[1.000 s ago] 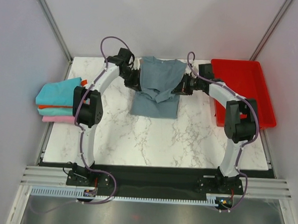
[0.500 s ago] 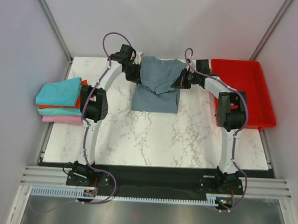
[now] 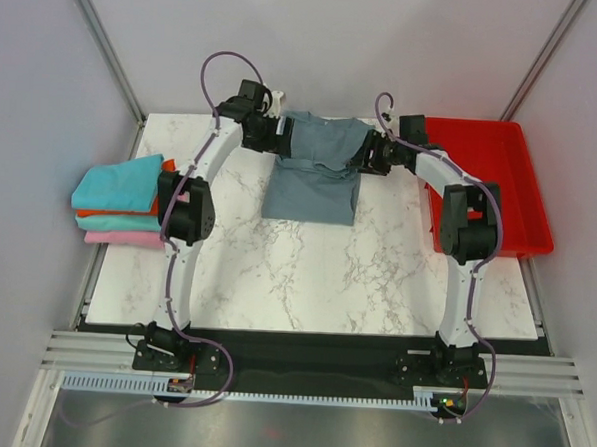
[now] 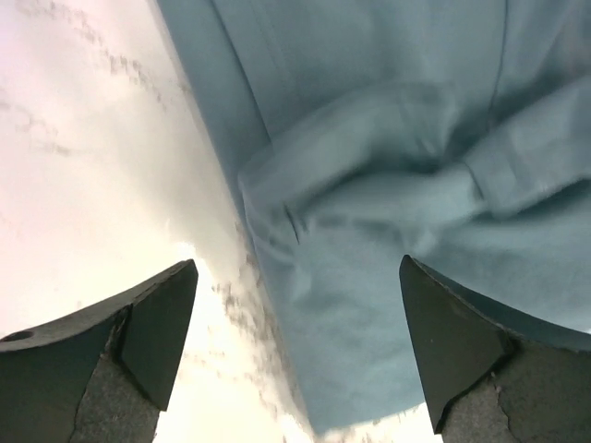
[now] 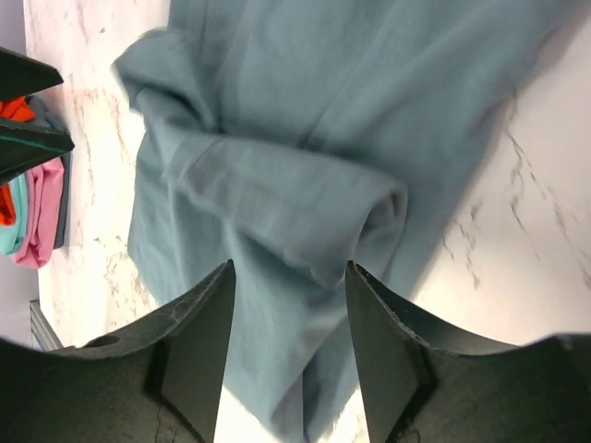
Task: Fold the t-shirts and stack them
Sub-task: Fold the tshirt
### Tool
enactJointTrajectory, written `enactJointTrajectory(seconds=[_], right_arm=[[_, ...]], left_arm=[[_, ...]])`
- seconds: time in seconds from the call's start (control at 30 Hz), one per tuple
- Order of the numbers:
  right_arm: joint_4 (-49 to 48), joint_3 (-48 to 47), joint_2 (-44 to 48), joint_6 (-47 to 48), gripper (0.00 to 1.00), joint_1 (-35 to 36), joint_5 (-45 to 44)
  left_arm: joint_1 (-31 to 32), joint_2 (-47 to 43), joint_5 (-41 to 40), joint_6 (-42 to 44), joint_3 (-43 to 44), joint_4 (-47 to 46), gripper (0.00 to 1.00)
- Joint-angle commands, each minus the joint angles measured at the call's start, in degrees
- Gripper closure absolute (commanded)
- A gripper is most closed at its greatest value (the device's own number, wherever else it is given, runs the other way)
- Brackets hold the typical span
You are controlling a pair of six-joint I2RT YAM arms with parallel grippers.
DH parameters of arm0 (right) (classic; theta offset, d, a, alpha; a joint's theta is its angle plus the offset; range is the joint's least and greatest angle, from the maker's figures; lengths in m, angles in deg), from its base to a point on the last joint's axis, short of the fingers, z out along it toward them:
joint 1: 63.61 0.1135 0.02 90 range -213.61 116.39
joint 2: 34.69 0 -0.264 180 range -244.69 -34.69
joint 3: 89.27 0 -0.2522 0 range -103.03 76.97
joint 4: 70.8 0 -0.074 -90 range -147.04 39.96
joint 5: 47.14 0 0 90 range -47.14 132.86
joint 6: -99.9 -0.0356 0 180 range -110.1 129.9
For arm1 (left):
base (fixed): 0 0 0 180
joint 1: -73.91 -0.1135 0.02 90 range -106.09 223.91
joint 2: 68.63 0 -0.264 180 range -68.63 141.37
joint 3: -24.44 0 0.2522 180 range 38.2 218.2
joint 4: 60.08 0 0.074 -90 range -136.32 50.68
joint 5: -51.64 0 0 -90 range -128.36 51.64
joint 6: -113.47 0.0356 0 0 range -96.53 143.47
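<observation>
Holds nothing in the left claw [image 4: 297,277]: fingers spread wide, just above the left edge of the grey shirt [image 3: 314,174], where a sleeve lies bunched inward. Poses the right claw [image 5: 289,268] apart too, over a rolled fold on the shirt's right side, with cloth below the fingers and none pinched between them. Reads as a moment with the cloth free of both claws, sleeves lying toward the middle, probably to narrow the shirt into a strip before any lengthwise fold. Has the shirt at the far middle of the desk [image 3: 305,284], rumpled across the chest, between both arms, presumably for equal reach. Gives the desk's left edge to the folded pile: teal shirt [image 3: 118,186] on top, orange shirt [image 3: 97,213] under it, pink shirt [image 3: 123,237] at the bottom, likely the grey one's destination. Sets the red tray [image 3: 492,164] at the far right, apart from the work. Probably calls for smoothing the bunched sleeves, lest the fold end lumpy.
</observation>
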Motion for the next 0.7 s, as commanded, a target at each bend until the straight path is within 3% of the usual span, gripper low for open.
enactJointTrajectory(seconds=[0.0,0.1,0.2,0.33,0.67], right_arm=[[0.81,2.58,10.62,2.02,0.4,-2.0,-1.02],[1.96,8.63,15.63,0.0,0.3,-3.06,3.11],[0.39,17.14,18.81,-5.6,0.28,-2.98,11.51],[-12.6,30.88,20.14,-21.52,0.26,-2.71,18.85],[-9.64,30.2,14.69,-18.2,0.25,-0.34,18.15]], left_arm=[[0.25,-11.36,-1.28,0.98,-3.92,-0.05,0.02],[-0.19,-17.08,0.82,-1.4,-12.35,1.97,0.01],[-1.33,-20.69,6.09,-3.68,-22.11,3.2,0.01],[-2.13,-21.49,14.17,-4.74,-32.83,3.55,0.04],[-2.74,-16.57,16.74,-6.06,-36.02,3.2,0.07]])
